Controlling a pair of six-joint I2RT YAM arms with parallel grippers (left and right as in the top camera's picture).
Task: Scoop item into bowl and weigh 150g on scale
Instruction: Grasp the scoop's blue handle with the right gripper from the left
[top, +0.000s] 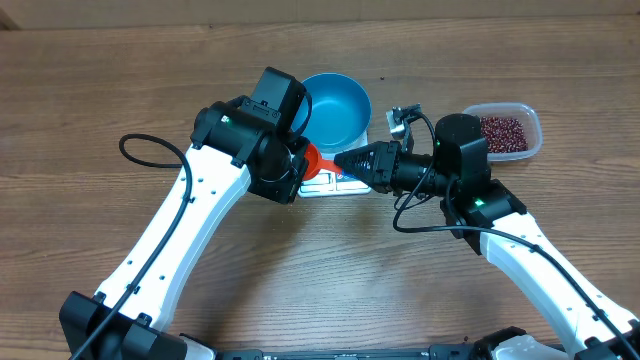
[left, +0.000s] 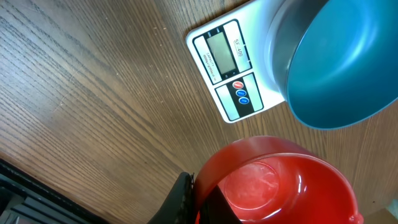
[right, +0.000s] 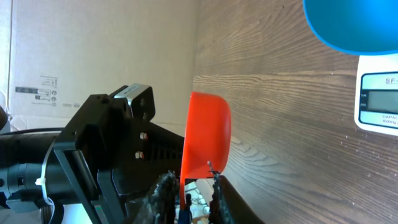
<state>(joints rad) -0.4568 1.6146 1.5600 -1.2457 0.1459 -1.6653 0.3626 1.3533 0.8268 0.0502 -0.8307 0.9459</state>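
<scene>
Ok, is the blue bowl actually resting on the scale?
Touching. The left wrist view shows the bowl sitting directly on the scale, with no gap.

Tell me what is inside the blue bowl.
The blue bowl shows only its bare blue inner surface, with nothing lying there. The left arm covers its left edge in the overhead view, so that part is hidden.

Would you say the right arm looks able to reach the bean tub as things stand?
Probably yes: the tub lies open right beside that arm, nothing between, though the right gripper now points away at the red scoop.
</scene>
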